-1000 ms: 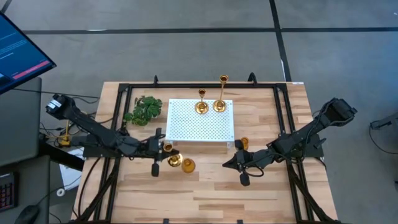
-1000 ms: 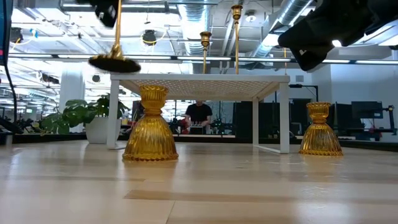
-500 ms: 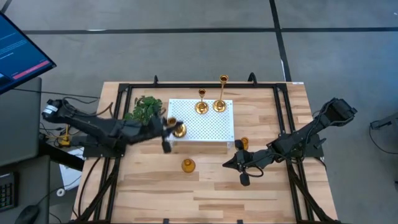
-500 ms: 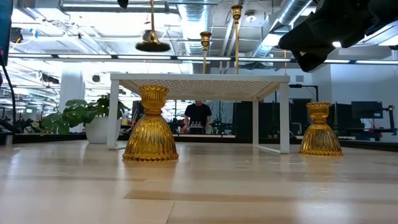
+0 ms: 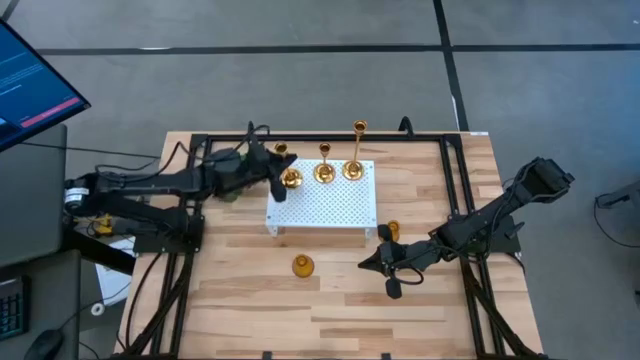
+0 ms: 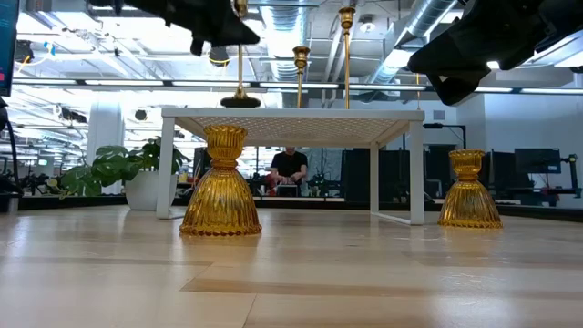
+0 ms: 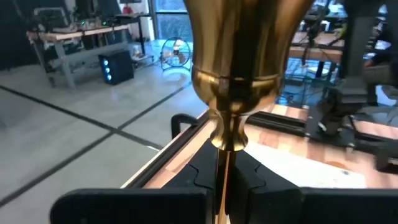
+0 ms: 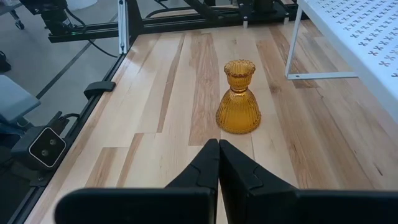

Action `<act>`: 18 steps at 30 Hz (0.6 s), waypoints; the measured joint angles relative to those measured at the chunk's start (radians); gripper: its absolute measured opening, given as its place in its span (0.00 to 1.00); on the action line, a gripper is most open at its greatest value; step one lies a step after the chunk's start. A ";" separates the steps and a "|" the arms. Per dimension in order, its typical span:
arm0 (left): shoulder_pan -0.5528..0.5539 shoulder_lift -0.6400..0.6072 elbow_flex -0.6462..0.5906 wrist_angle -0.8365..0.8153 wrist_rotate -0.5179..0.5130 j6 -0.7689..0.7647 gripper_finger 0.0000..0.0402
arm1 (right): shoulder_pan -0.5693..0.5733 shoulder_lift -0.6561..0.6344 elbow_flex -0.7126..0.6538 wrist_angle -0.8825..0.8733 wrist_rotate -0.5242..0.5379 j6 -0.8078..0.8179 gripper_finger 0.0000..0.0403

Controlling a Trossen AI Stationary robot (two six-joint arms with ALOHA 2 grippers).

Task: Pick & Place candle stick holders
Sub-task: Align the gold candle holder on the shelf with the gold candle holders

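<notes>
My left gripper (image 5: pixel 280 162) is shut on a slim gold candle stick holder (image 6: pixel 240 64), upright over the far left corner of the white perforated stand (image 5: pixel 322 205). Its round base (image 5: pixel 290 180) is at the stand top; I cannot tell whether it touches. Two more slim holders (image 5: pixel 324 170) (image 5: pixel 353 165) stand by their bases on the stand's far edge. One squat amber holder (image 5: pixel 302 266) stands on the table in front of the stand, another (image 5: pixel 392 231) by its right legs. My right gripper (image 5: pixel 364 265) is shut and empty, well above the table right of the first squat holder (image 8: pixel 239 99). My left gripper pinches the holder's thin stem (image 7: pixel 222 177) between its two fingers (image 7: pixel 249 180), just under the cup (image 7: pixel 239 50). The fingers come about level from the table's left, across the stem. The holder hangs upright, its base at the height of the stand top.
A green leafy plant (image 6: pixel 114 169) sits left of the stand, mostly under my left arm in the high view. A black rail frame (image 5: pixel 200 150) runs along the table's sides and far edge. Bare wood lies near the front edge (image 5: pixel 330 320).
My left gripper has carried the slim holder from beside the squat holder near the stand's front left, up and toward the far edge, then down over the stand's far left corner. The holder has stayed upright. My right arm has kept still.
</notes>
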 joint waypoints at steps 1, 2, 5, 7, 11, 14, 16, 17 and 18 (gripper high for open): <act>0.019 0.010 0.000 0.003 0.017 -0.005 0.02 | 0.000 0.000 0.000 0.000 0.000 0.000 0.00; 0.037 0.021 0.000 0.003 0.031 -0.014 0.02 | 0.000 0.000 0.000 0.001 0.000 0.000 0.00; 0.079 0.054 0.000 0.009 0.064 -0.027 0.02 | 0.000 0.000 0.000 0.004 0.000 0.000 0.00; 0.099 0.072 0.000 0.027 0.083 -0.036 0.02 | 0.000 0.000 0.000 0.006 0.000 0.000 0.00; 0.133 0.104 0.000 0.060 0.133 -0.050 0.02 | 0.000 0.000 0.000 0.006 0.000 0.000 0.00; 0.148 0.120 0.000 0.081 0.140 -0.050 0.02 | 0.000 0.000 0.000 0.006 0.000 0.000 0.00; 0.159 0.127 0.000 0.084 0.141 -0.050 0.02 | 0.000 0.000 0.000 0.006 0.000 0.000 0.00; 0.163 0.132 0.000 0.085 0.140 -0.050 0.02 | 0.000 0.000 0.000 0.006 0.000 0.000 0.00; 0.167 0.136 0.000 0.086 0.140 -0.050 0.02 | 0.000 0.000 0.000 0.006 0.000 0.000 0.00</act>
